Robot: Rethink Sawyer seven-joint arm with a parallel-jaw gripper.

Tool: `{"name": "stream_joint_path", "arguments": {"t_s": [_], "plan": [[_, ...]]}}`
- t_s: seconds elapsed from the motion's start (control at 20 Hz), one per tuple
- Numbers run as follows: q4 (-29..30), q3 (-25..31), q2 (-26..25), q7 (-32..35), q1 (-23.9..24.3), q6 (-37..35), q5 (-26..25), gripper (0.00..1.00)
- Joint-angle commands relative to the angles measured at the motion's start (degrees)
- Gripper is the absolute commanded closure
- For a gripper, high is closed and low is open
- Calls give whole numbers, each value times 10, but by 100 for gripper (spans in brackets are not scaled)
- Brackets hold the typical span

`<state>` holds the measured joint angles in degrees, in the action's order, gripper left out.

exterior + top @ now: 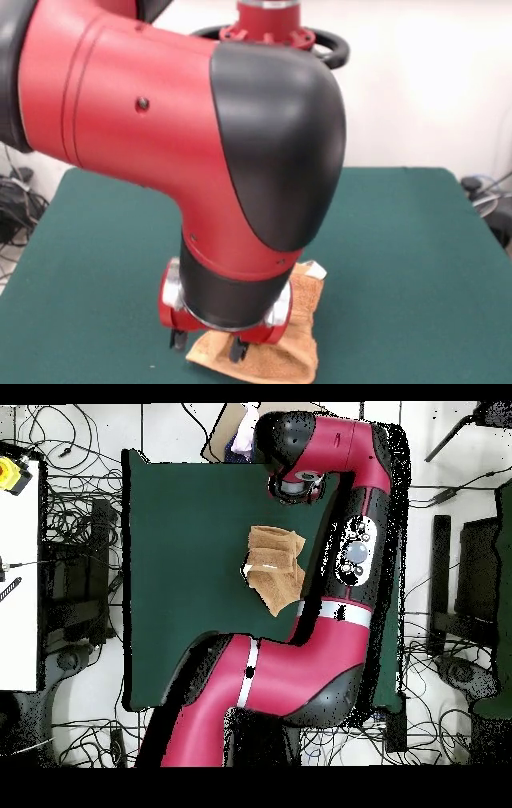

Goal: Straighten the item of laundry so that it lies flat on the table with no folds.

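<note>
Crumpled towel (268, 352) lying folded on the green bench (400, 264), not beneath the claw (206, 344); claw raised and clear of it; fingers open.

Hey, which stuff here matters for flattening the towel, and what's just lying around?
For the job:
towel, rumpled and folded
green table
tool, raised and clear of the towel

Lying about:
cables on the floor
yellow object on the white side table
</note>
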<state>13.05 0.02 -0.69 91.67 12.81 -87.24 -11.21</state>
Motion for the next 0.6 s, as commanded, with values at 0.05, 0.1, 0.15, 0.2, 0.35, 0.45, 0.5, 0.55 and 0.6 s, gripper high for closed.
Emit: {"name": "stream_joint_path", "arguments": {"t_s": [0.05, 0.1, 0.15, 0.2, 0.35, 0.45, 0.5, 0.55, 0.6], "plan": [[-30, 53, -57, -120, -22, -35, -27, 0], [-26, 51, -56, -114, -22, -34, -22, 0], [-21, 48, -54, -107, -22, -31, -18, 0], [-8, 43, -48, -106, -22, -22, -13, 0], [11, 36, -43, -105, -21, -11, -5, 0], [24, 34, -38, -109, -21, -1, -2, 0], [24, 34, -40, -111, -21, -1, -2, 0], [25, 33, -39, -110, -21, -2, -1, 0], [26, 33, -38, -108, -22, -2, -1, 0]]}}
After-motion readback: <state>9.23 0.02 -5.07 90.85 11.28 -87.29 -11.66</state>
